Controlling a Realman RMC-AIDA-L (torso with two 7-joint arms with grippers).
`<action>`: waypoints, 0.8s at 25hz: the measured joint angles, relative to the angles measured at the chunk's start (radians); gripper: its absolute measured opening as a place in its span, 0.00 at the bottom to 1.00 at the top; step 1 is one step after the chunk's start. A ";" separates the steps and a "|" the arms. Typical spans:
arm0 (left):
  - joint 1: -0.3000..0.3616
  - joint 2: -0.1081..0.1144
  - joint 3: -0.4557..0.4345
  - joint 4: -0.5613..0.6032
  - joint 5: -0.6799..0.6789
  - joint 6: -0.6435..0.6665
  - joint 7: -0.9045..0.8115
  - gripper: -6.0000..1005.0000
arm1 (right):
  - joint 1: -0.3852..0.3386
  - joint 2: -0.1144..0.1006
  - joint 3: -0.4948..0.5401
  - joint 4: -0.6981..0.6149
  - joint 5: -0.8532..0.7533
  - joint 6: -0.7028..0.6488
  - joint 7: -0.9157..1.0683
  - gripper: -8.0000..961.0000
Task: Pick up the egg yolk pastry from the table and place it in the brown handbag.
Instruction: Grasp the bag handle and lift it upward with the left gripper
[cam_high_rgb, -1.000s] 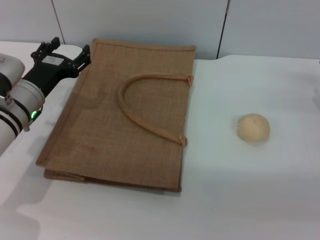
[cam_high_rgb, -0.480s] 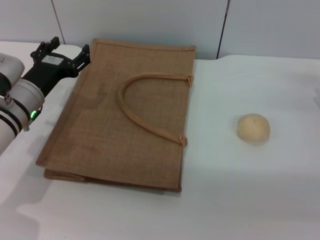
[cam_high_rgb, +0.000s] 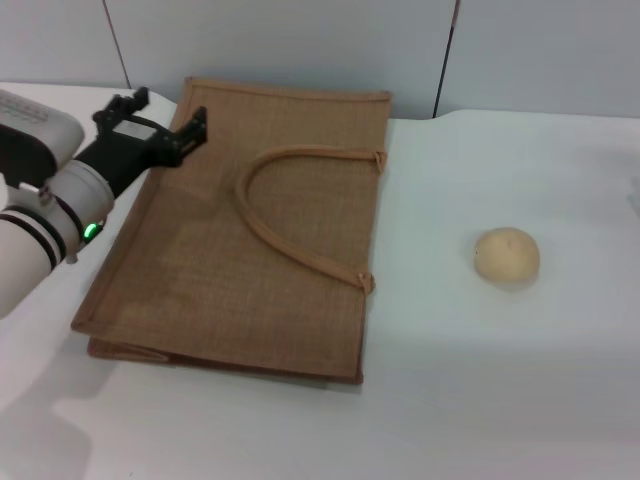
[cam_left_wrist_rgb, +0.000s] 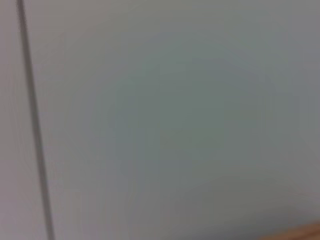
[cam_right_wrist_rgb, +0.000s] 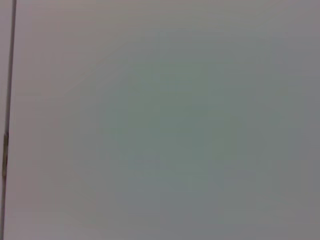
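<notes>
My left pincer (cam_high_rgb: 160, 125), spread, hovers over the brown handbag's (cam_high_rgb: 250, 240) far-left corner; the egg yolk pastry (cam_high_rgb: 507, 254) sits well right of it on the surface (cam_high_rgb: 480, 380). The flat-lying bag could block insertion

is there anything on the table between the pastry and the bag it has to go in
Nothing visible. The egg yolk pastry sits alone on the table, with only bare white tabletop between it and the brown handbag. The bag lies flat, though, and no gap shows at its mouth. The left gripper is over the bag's far left corner.
</notes>
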 joint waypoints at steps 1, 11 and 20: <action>-0.003 0.002 0.021 0.000 0.007 0.002 -0.014 0.84 | 0.000 0.000 0.000 0.000 0.000 0.002 0.000 0.86; -0.034 0.009 0.146 0.009 0.028 0.066 -0.104 0.84 | -0.009 -0.002 0.000 0.000 -0.006 0.008 -0.001 0.85; -0.048 0.021 0.147 0.019 0.134 0.091 -0.223 0.84 | -0.009 -0.002 -0.003 0.000 -0.008 0.029 -0.003 0.86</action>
